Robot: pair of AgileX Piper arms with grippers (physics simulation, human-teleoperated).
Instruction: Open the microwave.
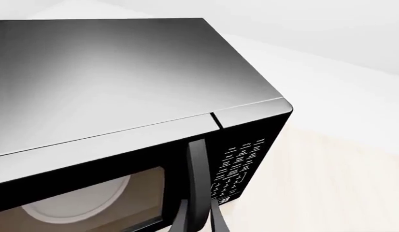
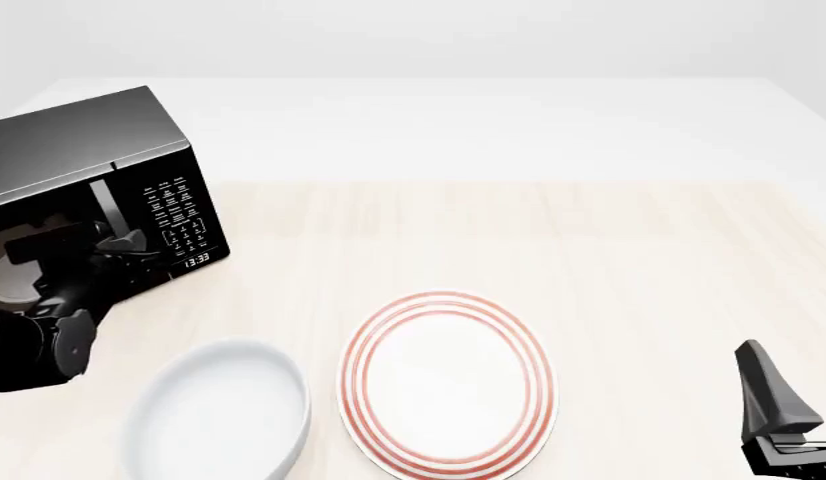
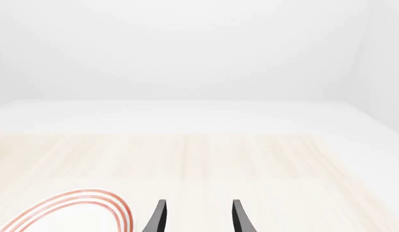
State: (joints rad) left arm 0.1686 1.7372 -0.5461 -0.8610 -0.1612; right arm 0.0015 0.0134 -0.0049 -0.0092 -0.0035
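Note:
The microwave point(image 2: 69, 140) is a glossy black box at the table's far left, and its door looks closed and flush. In the left wrist view the microwave point(image 1: 109, 72) fills the frame, with its vertical bar handle point(image 1: 197, 164), its keypad point(image 1: 241, 164) and the white turntable point(image 1: 77, 203) behind the window. My left gripper point(image 1: 199, 208) has a finger on each side of the handle and is shut on it; in the front view the left gripper point(image 2: 116, 240) sits against the door front. Low at the near right, my right gripper point(image 2: 797, 368) stands open and holds nothing. The right gripper point(image 3: 198, 207) is far from the microwave.
A white plate with red rings point(image 2: 447, 380) lies at the near middle of the table, and part of this plate point(image 3: 70, 212) shows in the right wrist view. A white bowl point(image 2: 220, 420) sits to its left, just in front of the left arm.

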